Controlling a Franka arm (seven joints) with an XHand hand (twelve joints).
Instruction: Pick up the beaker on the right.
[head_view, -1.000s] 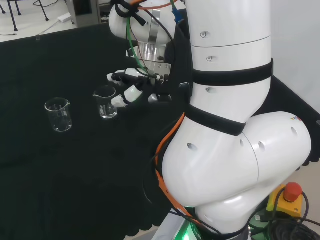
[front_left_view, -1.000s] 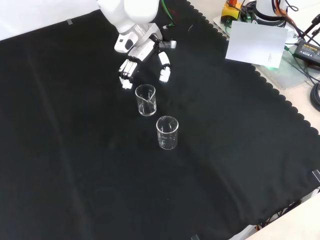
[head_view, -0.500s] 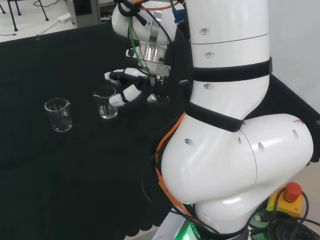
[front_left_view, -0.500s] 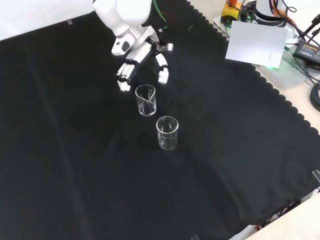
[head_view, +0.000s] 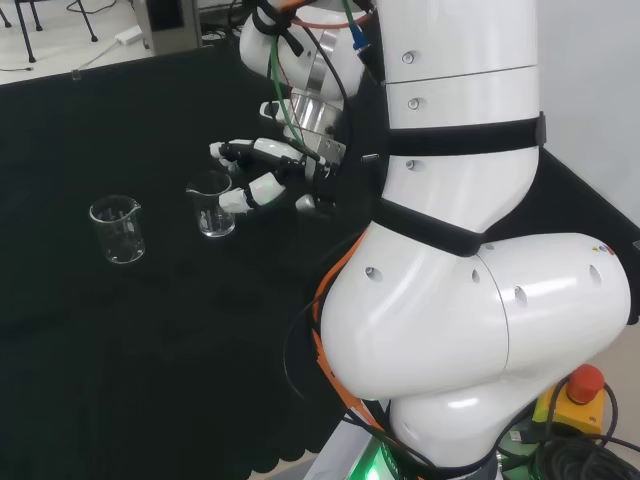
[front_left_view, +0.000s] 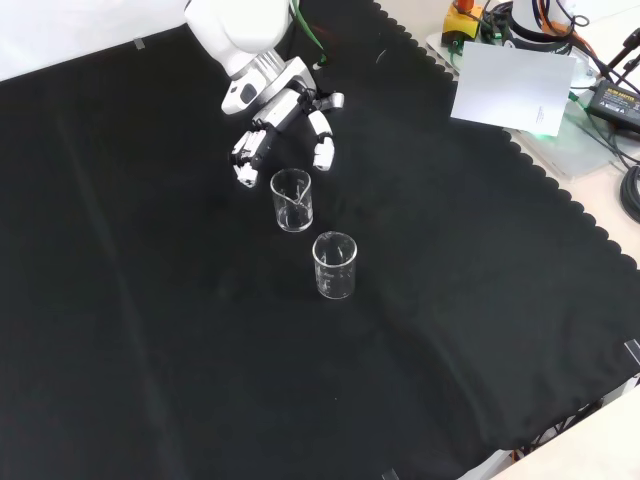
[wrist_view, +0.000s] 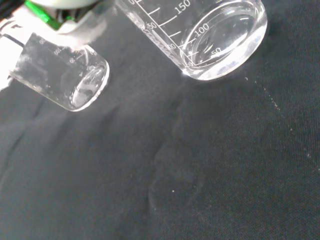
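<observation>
black cloth (front_left_view: 150, 330) covers the whole bench, and two clear glass beakers stand on it a little apart. in the head view the target beaker (head_view: 211, 204) sits left of centre, with the other beaker (head_view: 117, 229) further left; in the front view the target (front_left_view: 291, 200) is the upper one, the other (front_left_view: 334, 265) below and right of it.

the hand (front_left_view: 275, 120) hangs just above the target in the front view, fingers spread and relaxed, gripping nothing; in the head view the hand (head_view: 255, 172) has fingertips right beside the rim.

to do this well, i'd say the fingers and thumb should straddle the glass wall before curling, coming in level so the rim isn't nudged and the beaker doesn't tip.

against a second ago, the wrist has tilted and the hand has shifted slightly toward the bottom of the front view; both beakers stand where they were.
</observation>
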